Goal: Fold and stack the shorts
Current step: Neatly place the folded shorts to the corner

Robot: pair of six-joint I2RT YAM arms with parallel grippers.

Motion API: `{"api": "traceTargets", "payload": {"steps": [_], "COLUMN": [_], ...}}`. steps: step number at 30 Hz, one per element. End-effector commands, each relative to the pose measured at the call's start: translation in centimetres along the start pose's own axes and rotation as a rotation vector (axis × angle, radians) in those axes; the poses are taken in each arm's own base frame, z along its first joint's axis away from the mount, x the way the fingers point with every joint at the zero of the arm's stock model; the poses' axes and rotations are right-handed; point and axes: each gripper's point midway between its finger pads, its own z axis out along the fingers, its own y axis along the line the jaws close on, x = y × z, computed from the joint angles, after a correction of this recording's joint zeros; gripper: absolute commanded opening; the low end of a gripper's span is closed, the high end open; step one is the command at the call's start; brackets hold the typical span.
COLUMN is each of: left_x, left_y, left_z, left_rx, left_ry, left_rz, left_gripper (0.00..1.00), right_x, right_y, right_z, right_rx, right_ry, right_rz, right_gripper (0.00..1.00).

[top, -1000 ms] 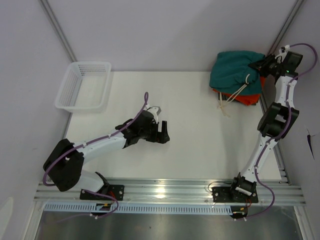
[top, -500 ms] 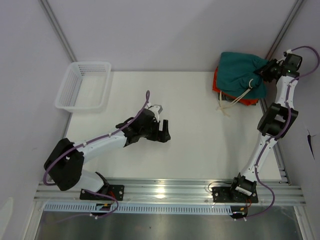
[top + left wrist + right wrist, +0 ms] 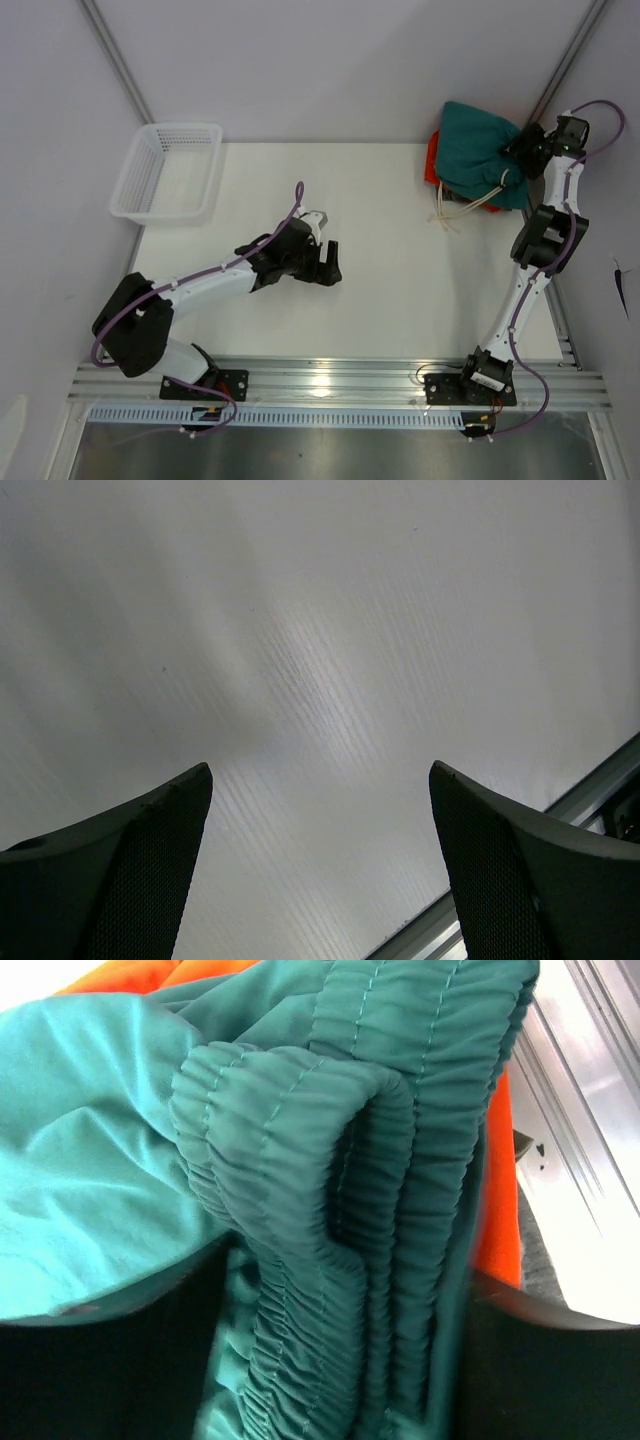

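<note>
The teal-green shorts [image 3: 478, 143] lie bunched on the orange folded garment [image 3: 433, 160] at the table's far right corner, their cream drawstring [image 3: 462, 205] trailing toward the front. My right gripper [image 3: 523, 150] is at the shorts' right edge. In the right wrist view its jaws stand wide apart, and the gathered elastic waistband [image 3: 330, 1180] sits loosely between the dark fingers [image 3: 100, 1370]; the gripper [image 3: 345, 1290] is open. My left gripper [image 3: 330, 264] hovers open over bare table near the middle, far from the shorts, with nothing between its fingers [image 3: 130, 870].
A white mesh basket [image 3: 165, 170] sits at the far left corner. The orange garment [image 3: 497, 1210] shows under the shorts' right side. An aluminium rail [image 3: 590, 1090] runs along the table's right edge beside the right arm. Grey walls close the back.
The right gripper moved the shorts right and down, settling them over the orange garment, and its jaws have spread apart. The left arm has barely shifted.
</note>
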Motion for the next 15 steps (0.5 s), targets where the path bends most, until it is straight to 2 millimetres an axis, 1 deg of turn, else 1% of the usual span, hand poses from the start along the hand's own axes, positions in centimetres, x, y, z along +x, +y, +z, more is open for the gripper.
{"api": "traceTargets", "payload": {"steps": [1, 2, 3, 4, 5, 8, 9, 11, 12, 14, 15], "left_x": [-1.1, -1.0, -1.0, -1.1, -1.2, -1.2, -1.1, -1.1, -1.0, -0.9, -0.9], "left_y": [-1.2, -1.2, -1.1, -1.3, -1.4, -1.4, -1.3, -1.3, -1.2, -1.2, -1.2], "left_z": [-0.1, 0.0, 0.0, 0.0, -0.1, -0.3, -0.3, -0.5, -0.5, -0.8, -0.8], "left_rx": [0.036, 0.036, 0.035, 0.042, 0.046, 0.048, 0.046, 0.046, 0.043, 0.045, 0.046], "left_ry": [-0.021, -0.017, -0.016, -0.019, -0.023, -0.028, -0.026, -0.033, -0.031, -0.035, -0.036], "left_rz": [0.031, 0.030, 0.030, 0.029, 0.030, 0.029, 0.028, 0.029, 0.029, 0.028, 0.029], "left_gripper": [0.91, 0.91, 0.91, 0.91, 0.91, 0.91, 0.91, 0.91, 0.91, 0.91, 0.91], "right_x": [-1.7, -2.4, -2.8, -3.2, -4.0, -5.4, -6.5, -7.2, -8.2, -8.6, -9.0], "right_y": [0.3, 0.9, 1.3, 1.7, 2.7, 3.4, 4.0, 4.3, 4.7, 4.8, 4.3], "right_z": [-0.7, -1.5, -2.0, -2.5, -3.5, -5.4, -6.7, -8.2, -9.7, -11.1, -11.7], "right_rx": [0.019, 0.011, 0.008, 0.004, -0.005, 0.024, 0.033, 0.058, 0.081, 0.110, 0.146], "right_ry": [-0.054, -0.071, -0.082, -0.091, -0.112, -0.150, -0.183, -0.205, -0.240, -0.256, -0.271], "right_rz": [-0.018, -0.028, -0.033, -0.040, -0.060, -0.083, -0.101, -0.117, -0.141, -0.159, -0.169], "right_gripper": [0.81, 0.87, 0.88, 0.99, 0.99, 1.00, 0.99, 0.99, 0.99, 1.00, 0.99]}}
